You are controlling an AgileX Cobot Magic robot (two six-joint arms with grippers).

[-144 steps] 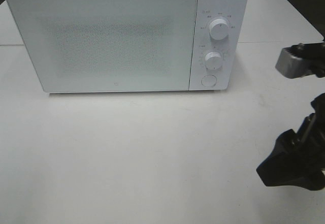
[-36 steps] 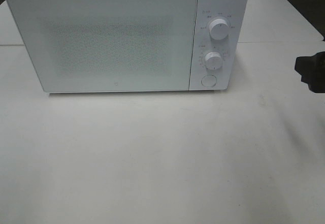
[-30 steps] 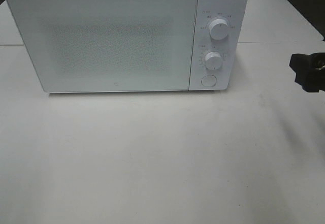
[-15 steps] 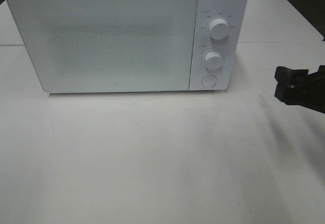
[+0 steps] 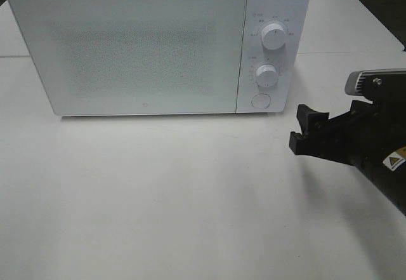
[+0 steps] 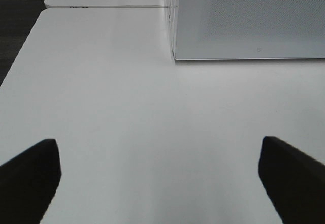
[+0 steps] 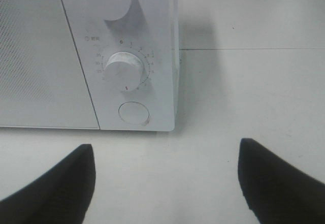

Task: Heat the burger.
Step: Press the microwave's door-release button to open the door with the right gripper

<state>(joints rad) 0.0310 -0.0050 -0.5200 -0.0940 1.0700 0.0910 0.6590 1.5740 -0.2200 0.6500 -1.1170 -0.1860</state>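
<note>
The burger is not seen; it may be hidden behind the shut microwave door (image 5: 127, 51). At middle right, the right gripper (image 5: 306, 129) is held apart and pointed at the round button (image 5: 260, 101), ready for a press. The left gripper (image 6: 160, 176) is held apart too.

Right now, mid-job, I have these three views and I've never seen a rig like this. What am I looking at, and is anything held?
This is a two-armed robot at a white table. The wide picture comes from a camera mounted high, looking down on a white microwave with its door shut. The other two come from cameras on the wrists, each looking out between its gripper's two dark fingers. The right gripper is open and empty, facing the microwave's upper knob, lower knob and round button. The left gripper, also open and empty, faces the microwave's other end; the high camera does not show it. No burger shows anywhere.
</note>
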